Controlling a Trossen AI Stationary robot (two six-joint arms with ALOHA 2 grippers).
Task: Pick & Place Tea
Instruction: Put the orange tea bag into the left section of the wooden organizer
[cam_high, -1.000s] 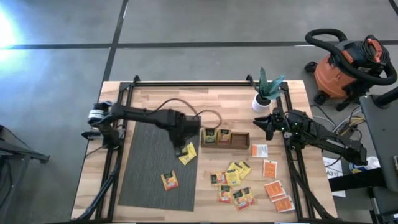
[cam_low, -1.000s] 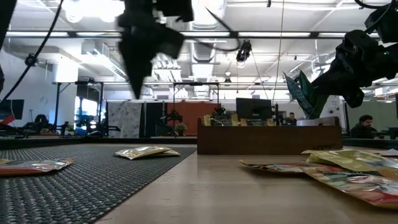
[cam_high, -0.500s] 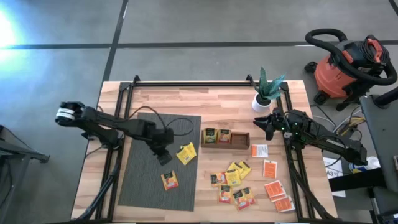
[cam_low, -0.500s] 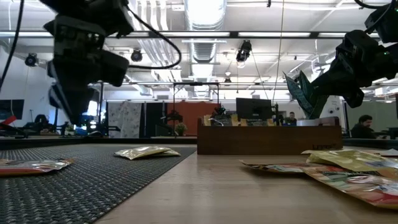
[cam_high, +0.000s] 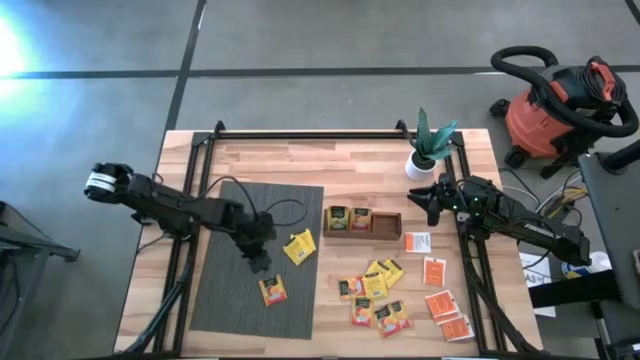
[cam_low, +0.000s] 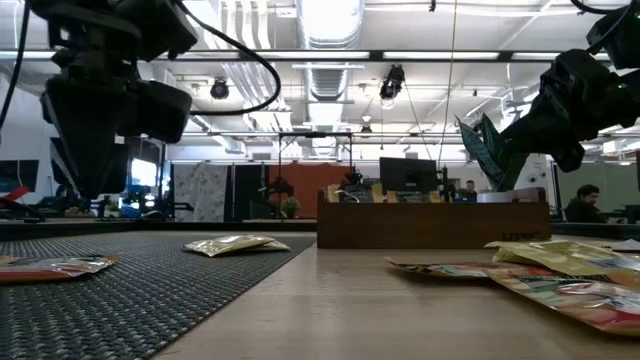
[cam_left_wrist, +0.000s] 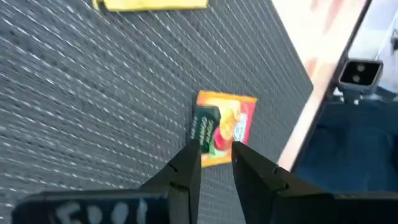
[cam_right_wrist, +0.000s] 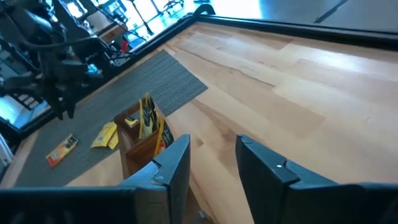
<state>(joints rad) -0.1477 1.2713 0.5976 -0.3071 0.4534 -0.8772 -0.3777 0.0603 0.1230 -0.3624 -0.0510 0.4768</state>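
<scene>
My dark fingers frame an orange, green-marked sachet on grey woven mat; a yellow sachet lies beyond.

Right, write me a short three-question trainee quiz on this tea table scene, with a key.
1. True or false: the left gripper is clamped on a sachet.
2. What lies on the dark woven mat? A) three sachets B) the potted plant C) the brown wooden tray
3. Fill in: the right gripper waits near the white pot holding a green ____.

Key:
1. False. Its fingers stand apart and empty, above the orange square sachet.
2. A. The orange sachet and the two yellow square sachets; the brown wooden tray sits on bare table.
3. Plant.
</scene>
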